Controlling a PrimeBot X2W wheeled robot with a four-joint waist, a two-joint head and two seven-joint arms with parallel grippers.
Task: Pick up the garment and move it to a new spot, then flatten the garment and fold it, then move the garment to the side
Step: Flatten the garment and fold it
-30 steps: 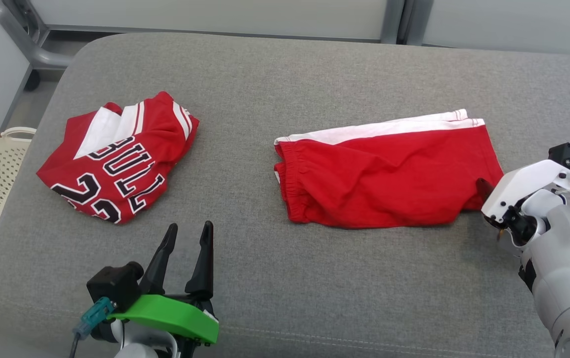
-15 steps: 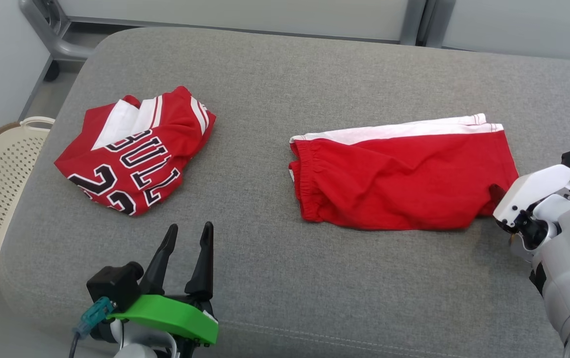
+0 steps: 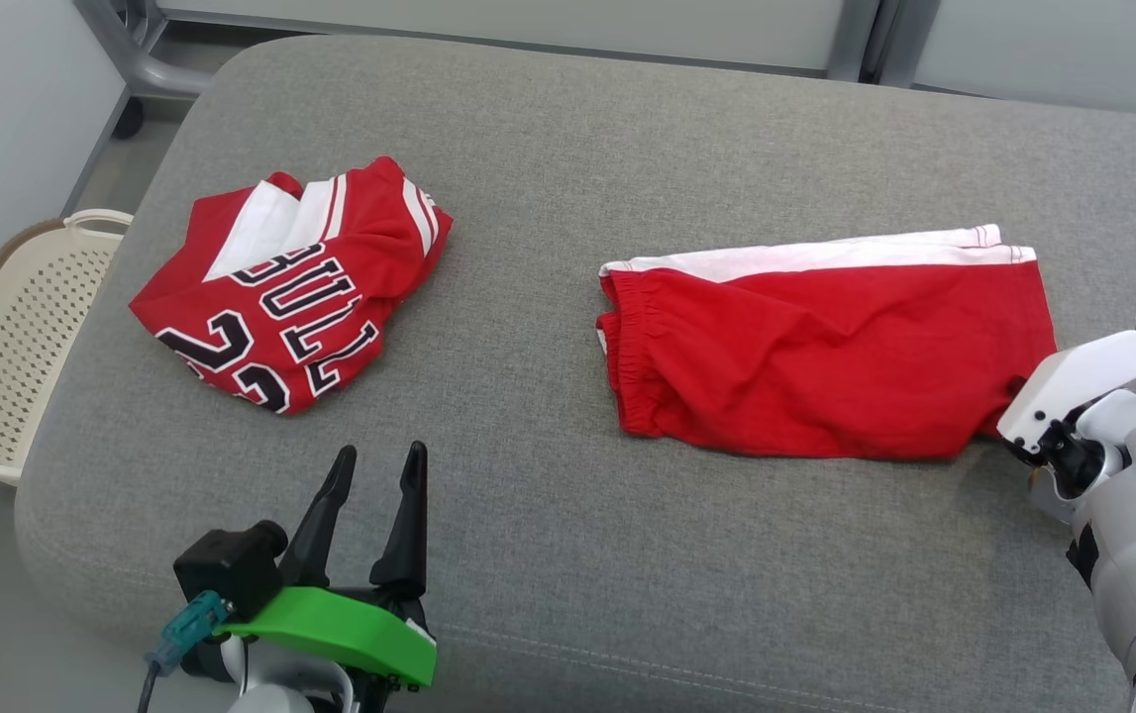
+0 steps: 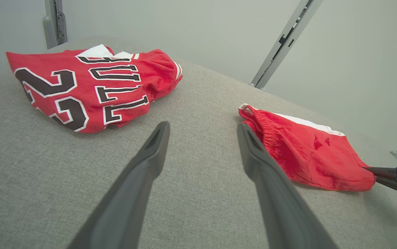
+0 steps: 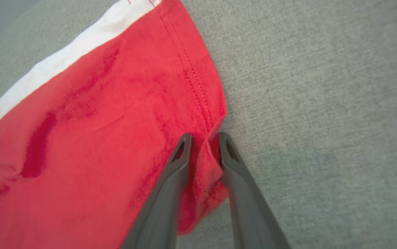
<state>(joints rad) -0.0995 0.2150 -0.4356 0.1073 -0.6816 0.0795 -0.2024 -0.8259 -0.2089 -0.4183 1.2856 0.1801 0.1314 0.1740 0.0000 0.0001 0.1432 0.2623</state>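
Observation:
The garment, a pair of red shorts (image 3: 825,347) with a white side stripe, lies flat on the grey cushion (image 3: 627,564), waistband to the left. In the right wrist view, my right gripper (image 5: 203,138) is at the shorts' (image 5: 98,138) near right hem corner. Its two fingers stand close together with a raised fold of red cloth pinched between them. In the head view its white wrist housing covers that corner. My left gripper (image 3: 379,456) hovers open over bare cushion at the front left, its fingers (image 4: 156,138) apart from the shorts (image 4: 305,152).
A folded red jersey (image 3: 290,287) with black lettering lies on the cushion's left side. A cream perforated basket (image 3: 3,347) stands on the floor past the left edge. Metal frame legs rise behind the cushion. Bare cushion lies between the two garments and along the front.
The right gripper's fingers have closed on the shorts' hem corner, bunching the cloth. The head camera has shifted, so the cushion and garments slid right in the picture. The left gripper has not moved.

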